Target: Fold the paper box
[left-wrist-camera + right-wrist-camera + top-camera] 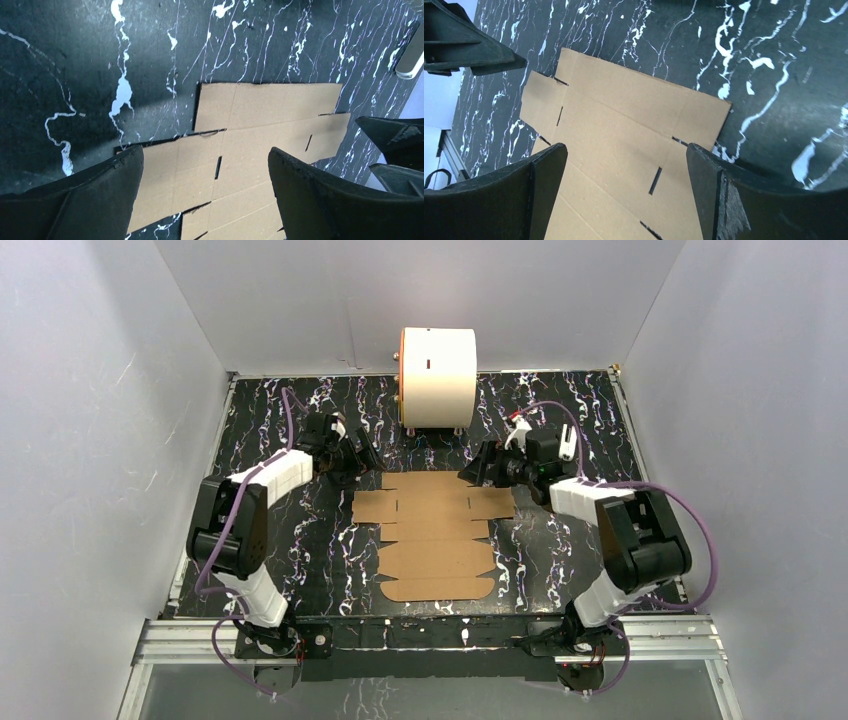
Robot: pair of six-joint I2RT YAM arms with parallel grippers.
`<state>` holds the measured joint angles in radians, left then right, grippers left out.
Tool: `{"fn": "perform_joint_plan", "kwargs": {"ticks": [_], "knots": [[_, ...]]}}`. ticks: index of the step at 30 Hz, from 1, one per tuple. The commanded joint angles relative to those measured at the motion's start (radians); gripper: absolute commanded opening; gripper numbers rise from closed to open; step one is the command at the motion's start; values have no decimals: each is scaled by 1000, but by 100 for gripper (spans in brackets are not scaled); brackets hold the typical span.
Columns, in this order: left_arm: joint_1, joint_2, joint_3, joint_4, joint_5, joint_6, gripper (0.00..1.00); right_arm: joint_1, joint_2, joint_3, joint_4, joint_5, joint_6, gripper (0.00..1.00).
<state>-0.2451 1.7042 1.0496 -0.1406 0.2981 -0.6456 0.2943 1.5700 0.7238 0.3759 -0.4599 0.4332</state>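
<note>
We record:
- the paper box [435, 535], a flat unfolded sheet at the centre of the worktop [320, 540];
- the left gripper [205, 152] and right gripper [624, 147], jaws spread wide and holding nothing, over the sheet's far corners;
- a white cylinder [437, 375] at the far edge.

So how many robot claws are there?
2. The left gripper is at the paper box's far left corner, and the right gripper is at its far right corner. Both are open and empty.

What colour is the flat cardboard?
Plain brown; the flat cardboard sheet shows best in the top external view.
</note>
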Motion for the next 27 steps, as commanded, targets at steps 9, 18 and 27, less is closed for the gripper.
{"fn": "perform_joint_plan", "kwargs": {"ticks": [9,18,27], "knots": [[1,103,106,54,71,-32,90,73,180,114,219,9,81,99],[-1,151,100,99,131,-71,89,82,240,116,244,1,97,99],[-8,187,86,124,169,-80,89,94,262,83,266,0,105,99]]}}
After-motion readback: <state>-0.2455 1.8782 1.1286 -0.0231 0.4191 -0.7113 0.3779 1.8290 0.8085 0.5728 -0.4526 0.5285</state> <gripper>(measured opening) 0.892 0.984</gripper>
